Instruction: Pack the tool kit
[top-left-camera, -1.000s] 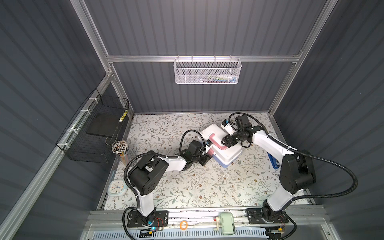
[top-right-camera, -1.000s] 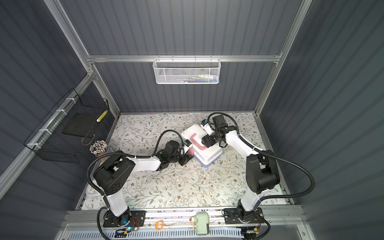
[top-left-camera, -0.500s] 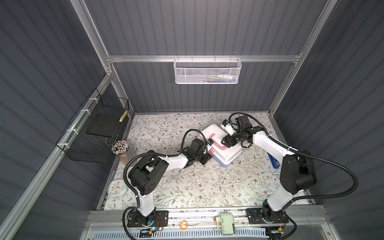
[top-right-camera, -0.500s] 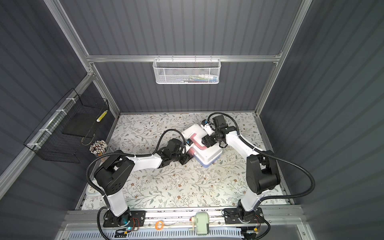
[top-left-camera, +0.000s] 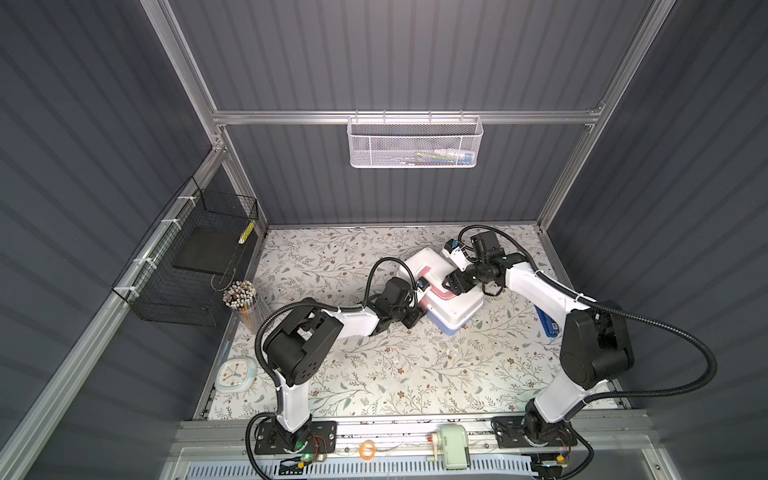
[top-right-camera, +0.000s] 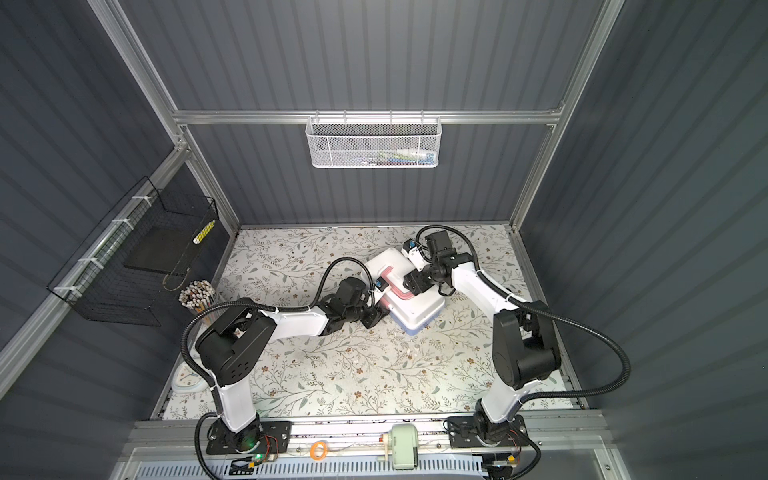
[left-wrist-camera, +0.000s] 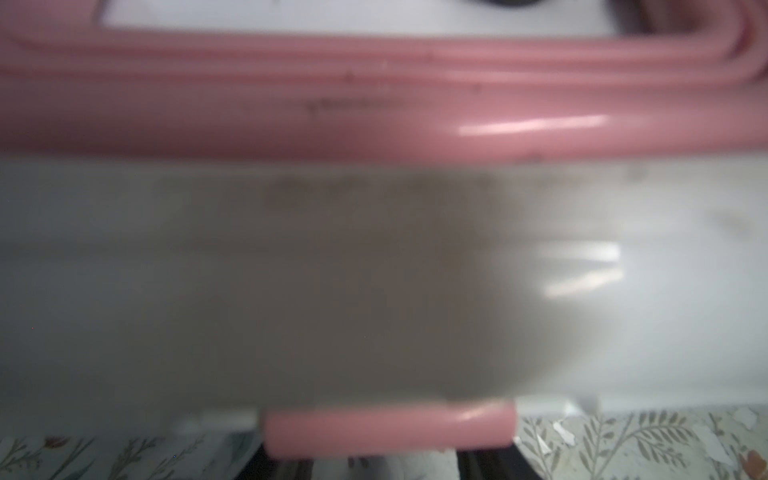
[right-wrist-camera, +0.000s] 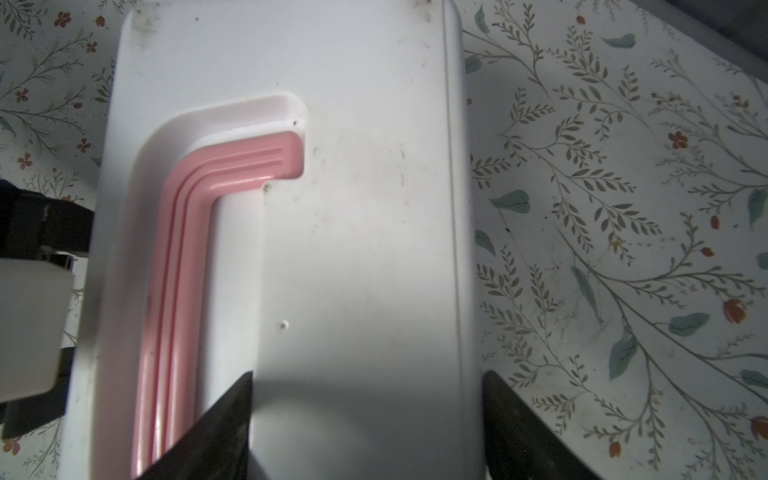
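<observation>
The tool kit (top-left-camera: 455, 309) (top-right-camera: 419, 309) lies closed on the flowered table, with a white lid (right-wrist-camera: 353, 208), a pink handle (right-wrist-camera: 178, 249) folded into its recess, and a light blue base. My left gripper (top-left-camera: 417, 318) (top-right-camera: 375, 319) is pushed up against the box's front side. In the blurred left wrist view its dark fingers stand apart just under the pink latch (left-wrist-camera: 386, 432). My right gripper (top-left-camera: 452, 284) (right-wrist-camera: 365, 415) is closed on the lid, one finger at the handle recess and the other at the lid's rim. No loose tools show.
A white mesh basket (top-left-camera: 413, 143) hangs on the back wall and a black wire basket (top-left-camera: 187, 266) on the left wall. A cup of pencils (top-left-camera: 243, 299) and a small clock (top-left-camera: 235, 374) stand at the left edge. A blue item (top-left-camera: 548, 324) lies at the right edge.
My left gripper has stayed at the box's front side at the latch, with its jaws unchanged. The right gripper and the box have stayed put.
</observation>
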